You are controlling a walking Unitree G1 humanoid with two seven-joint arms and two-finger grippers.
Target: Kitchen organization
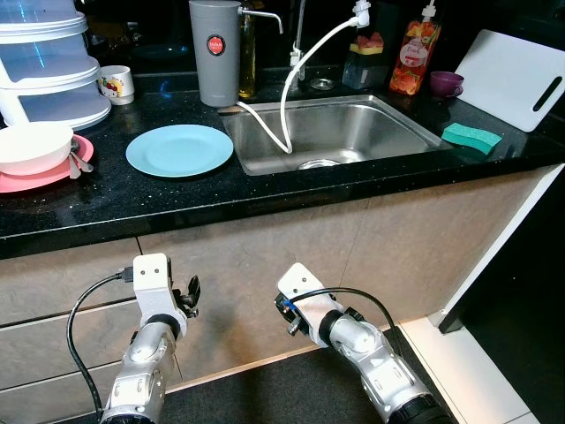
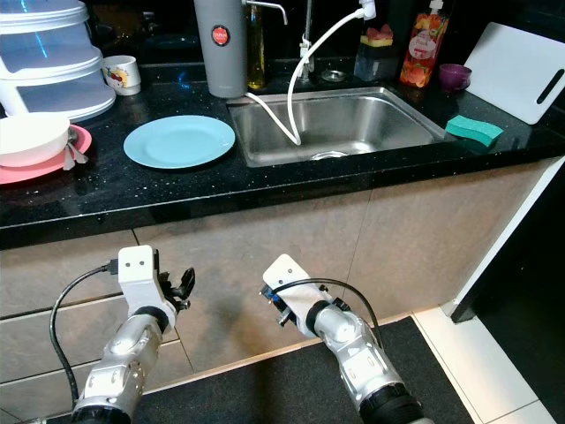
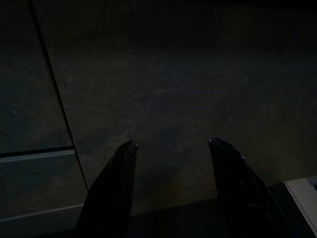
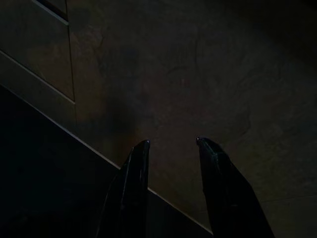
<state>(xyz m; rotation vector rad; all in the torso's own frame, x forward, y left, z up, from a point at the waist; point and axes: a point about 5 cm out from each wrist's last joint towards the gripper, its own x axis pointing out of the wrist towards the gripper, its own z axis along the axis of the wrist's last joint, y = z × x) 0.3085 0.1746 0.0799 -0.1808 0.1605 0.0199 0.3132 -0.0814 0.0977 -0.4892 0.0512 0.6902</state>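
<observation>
Both arms hang below the black countertop edge; left gripper and right gripper spread apart, empty. Light-blue plate lies flat left of the sink.

Both arms hang below the black speckled stone desk, facing the beige cabinet front. Left gripper and right gripper sit side by side, fingers apart. Above and behind the left gripper: round light-blue plate. Above and behind the right gripper: stainless steel sink, green rectangular sponge further right.
</observation>
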